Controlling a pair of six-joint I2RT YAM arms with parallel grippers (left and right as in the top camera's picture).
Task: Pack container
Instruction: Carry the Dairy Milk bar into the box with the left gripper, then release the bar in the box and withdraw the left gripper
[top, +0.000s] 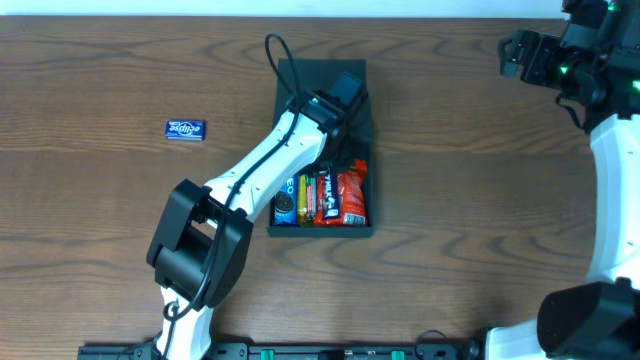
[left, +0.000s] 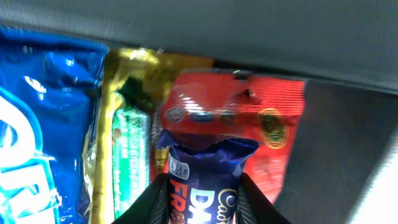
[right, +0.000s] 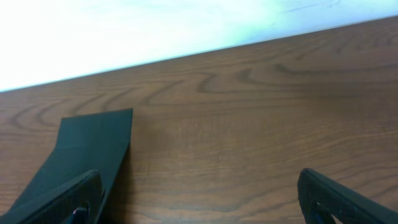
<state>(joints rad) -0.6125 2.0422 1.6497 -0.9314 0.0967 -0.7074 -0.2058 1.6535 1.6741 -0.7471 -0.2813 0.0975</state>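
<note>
The dark container (top: 288, 92) lies open in the middle of the table, its flap lid at the far side. Its near end holds a blue Oreo pack (top: 285, 203), a yellow-green bar (top: 307, 195) and a red packet (top: 352, 197). My left gripper (left: 204, 205) is over the box, shut on a purple Cadbury bar (left: 205, 180), above the red packet (left: 261, 118). My right gripper (right: 199, 199) is open and empty, far right near the table's back edge; the lid corner (right: 93, 143) shows in its view.
A small blue Eclipse gum pack (top: 185, 129) lies on the wood to the left of the box. The table's far edge (right: 186, 53) runs close behind the right gripper.
</note>
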